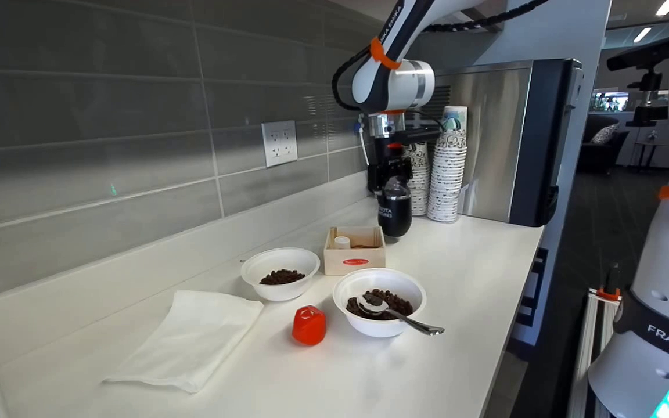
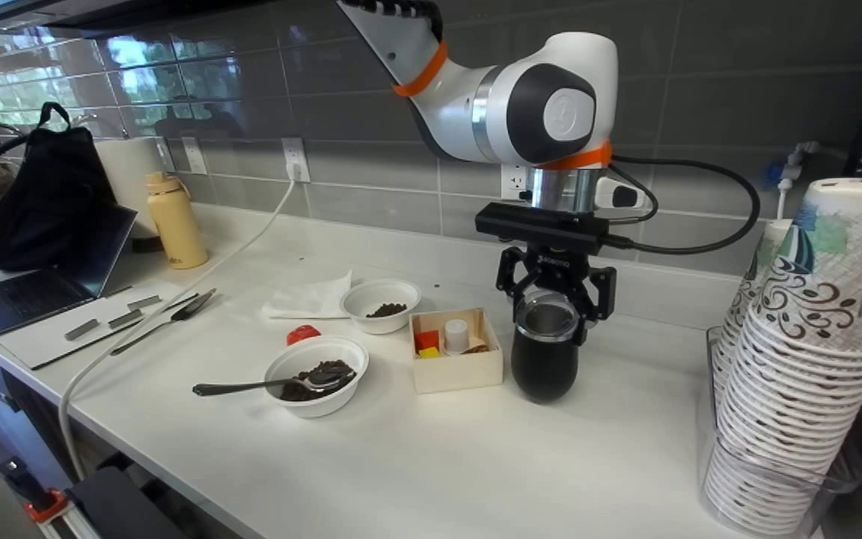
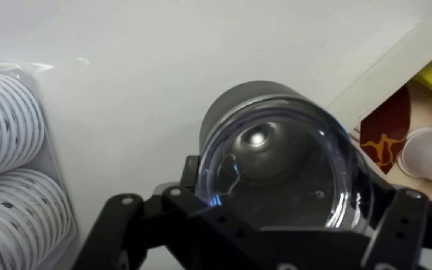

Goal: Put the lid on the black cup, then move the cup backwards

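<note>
The black cup stands upright on the white counter beside a small wooden box; it also shows in an exterior view and the wrist view. A clear domed lid is at the cup's mouth, also in the wrist view, where its rim looks slightly offset from the cup. Whether it is fully seated I cannot tell. My gripper is above the cup with its fingers on both sides of the lid, shut on it; it also shows in the wrist view.
The wooden box holds small items. Stacked paper cups stand in a clear holder. Two white bowls hold dark beans, one with a spoon. A red object and white cloth lie nearby. The tiled wall is close behind.
</note>
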`<action>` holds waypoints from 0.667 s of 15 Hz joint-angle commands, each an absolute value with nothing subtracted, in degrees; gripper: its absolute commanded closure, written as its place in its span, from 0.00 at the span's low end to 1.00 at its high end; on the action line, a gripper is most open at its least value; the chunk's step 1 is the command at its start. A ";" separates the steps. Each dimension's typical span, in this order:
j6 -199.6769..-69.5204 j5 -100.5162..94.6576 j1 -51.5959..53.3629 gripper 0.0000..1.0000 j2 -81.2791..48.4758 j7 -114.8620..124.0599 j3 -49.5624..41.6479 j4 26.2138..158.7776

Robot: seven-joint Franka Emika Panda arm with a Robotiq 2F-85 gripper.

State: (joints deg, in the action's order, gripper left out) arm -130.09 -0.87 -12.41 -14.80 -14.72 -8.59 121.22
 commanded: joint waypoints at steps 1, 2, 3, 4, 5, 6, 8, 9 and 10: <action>-128.88 -2.80 -11.80 0.32 -17.65 -14.42 -8.43 116.42; -128.80 -2.72 -11.78 0.32 -18.21 -14.65 -8.29 115.65; -128.71 -2.41 -11.83 0.32 -18.74 -14.96 -8.10 114.85; -128.66 -2.32 -11.86 0.32 -19.19 -15.04 -7.97 114.24; -128.50 -2.14 -11.95 0.32 -19.66 -15.22 -7.79 113.59; -128.41 -2.00 -12.01 0.32 -20.04 -15.23 -7.67 113.20; -129.44 -1.69 -11.97 0.32 -20.41 -13.70 -7.76 112.91; -129.63 -1.07 -12.12 0.32 -20.35 -13.26 -7.71 112.97; -129.50 -0.65 -12.18 0.32 -20.25 -12.81 -7.68 112.89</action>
